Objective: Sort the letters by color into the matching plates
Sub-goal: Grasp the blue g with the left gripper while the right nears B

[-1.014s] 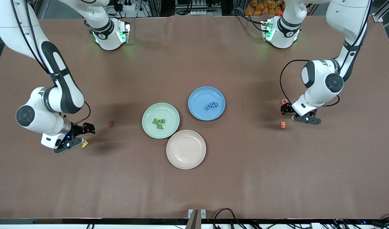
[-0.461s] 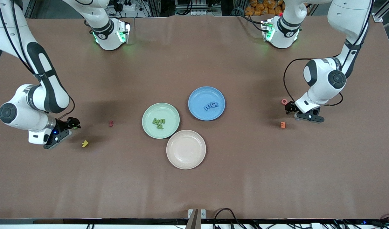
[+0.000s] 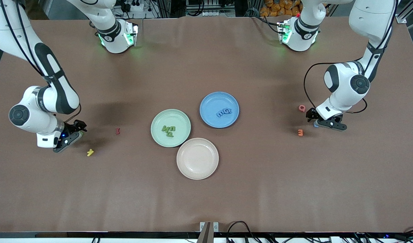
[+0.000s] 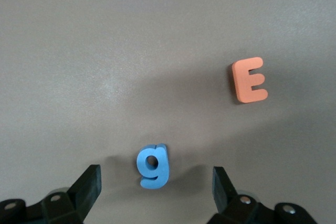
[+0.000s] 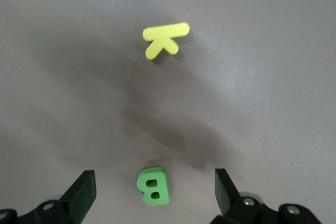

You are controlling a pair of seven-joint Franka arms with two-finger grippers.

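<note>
L gripper (image 3: 315, 121) is low over the brown table (image 3: 206, 202) near the L arm's end, fingers (image 4: 89, 184) spread wide w/ a small blue foam letter g (image 4: 153, 166) lying flat between them, not pinched. It has slid a bit sideways since a sec ago. Orange foam E (image 3: 300, 132) sits just beside; pink letter (image 3: 302, 108) a bit farther from the camera.

R gripper (image 3: 74, 132), near the R arm's end, also spread, straddles a small green foam B (image 5: 154, 185), not touching it. A sec ago it hung by the yellow foam letter (image 3: 90, 152); now that one lies clear, nearer the front edge. Red letter (image 3: 118, 130) unchanged.

Mid-table: pale green round plate (image 3: 159, 118) w/ green letters (image 3: 169, 130), blue round plate (image 3: 209, 101) w/ blue letters (image 3: 224, 112), beige plate (image 3: 197, 158) nearest the front edge. Same as before.
</note>
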